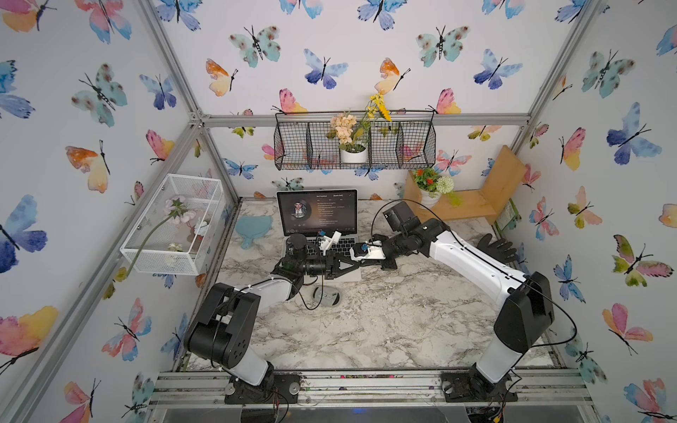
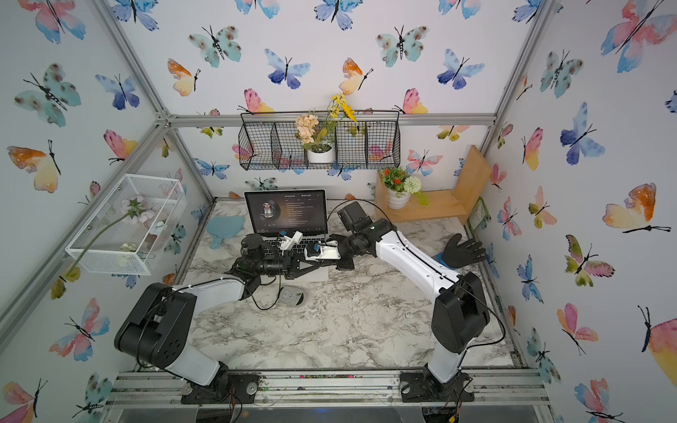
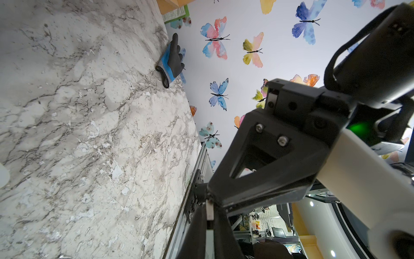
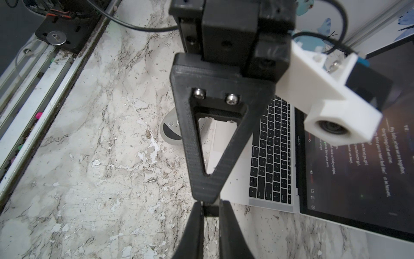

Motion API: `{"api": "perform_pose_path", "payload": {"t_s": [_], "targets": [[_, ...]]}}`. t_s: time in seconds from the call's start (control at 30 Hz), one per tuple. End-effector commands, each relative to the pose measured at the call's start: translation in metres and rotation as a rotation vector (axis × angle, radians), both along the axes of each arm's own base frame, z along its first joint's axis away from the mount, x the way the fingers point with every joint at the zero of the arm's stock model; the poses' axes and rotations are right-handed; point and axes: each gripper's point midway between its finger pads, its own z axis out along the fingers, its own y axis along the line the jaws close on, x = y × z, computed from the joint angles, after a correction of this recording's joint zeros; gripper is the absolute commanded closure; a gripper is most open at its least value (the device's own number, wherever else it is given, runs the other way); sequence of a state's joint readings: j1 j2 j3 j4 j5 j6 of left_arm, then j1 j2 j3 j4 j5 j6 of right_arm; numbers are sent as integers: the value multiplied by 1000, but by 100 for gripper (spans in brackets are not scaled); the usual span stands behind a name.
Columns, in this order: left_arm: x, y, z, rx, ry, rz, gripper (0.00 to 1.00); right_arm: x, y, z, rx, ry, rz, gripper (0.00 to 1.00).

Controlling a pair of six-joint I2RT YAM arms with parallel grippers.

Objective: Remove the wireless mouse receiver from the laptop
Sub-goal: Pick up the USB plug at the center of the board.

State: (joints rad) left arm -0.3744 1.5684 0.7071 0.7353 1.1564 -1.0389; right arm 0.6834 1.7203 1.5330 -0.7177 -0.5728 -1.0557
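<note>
Two grippers meet nose to nose just off the front right corner of the laptop, above the table. On your left, the left gripper reaches across in front of the laptop. Its jaws are closed to a sliver on what I take for one end of the receiver.

The receiver sits between the two tips, and its long axis runs along the line from one gripper to the other. On your right, the right gripper is pinched a little less tight on a short dark piece, seemingly the cap end of the same receiver. So each arm has one end and neither is nearer.

The receiver appears to be out of the laptop's side, though the fingers hide most of it. Your next move turns on that shared axis. I judge that one gripper must let go before either draws back along it, or the tiny part may twist or drop.
</note>
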Motion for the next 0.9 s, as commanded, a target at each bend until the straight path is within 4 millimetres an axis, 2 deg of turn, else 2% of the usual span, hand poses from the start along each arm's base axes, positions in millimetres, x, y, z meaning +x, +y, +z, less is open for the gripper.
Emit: {"api": "perform_pose_path", "payload": {"t_s": [0.0,0.2,0.37,0.5,0.57,0.7,0.8,0.87], "targets": [[1,-2,4,-3,-27,-8,92,-8,5,17,44,0,17,87],[2,-2,7,-5,-34,-7,98,-9,5,16,43,-3,18,86],[2,-2,7,-6,-35,-6,100,-8,4,15,38,-3,9,80],[0,-1,9,-9,-42,-10,100,-5,3,18,45,-20,-20,65],[-1,0,10,-11,-47,-11,100,-3,0,26,53,-50,-46,61],[-1,4,19,-21,-71,-7,100,13,-14,61,146,-179,-207,50],[1,9,28,-30,-100,-3,100,24,-27,113,363,-207,-402,40],[2,12,34,-35,-125,-2,100,49,-49,150,559,-127,-659,32]]}}
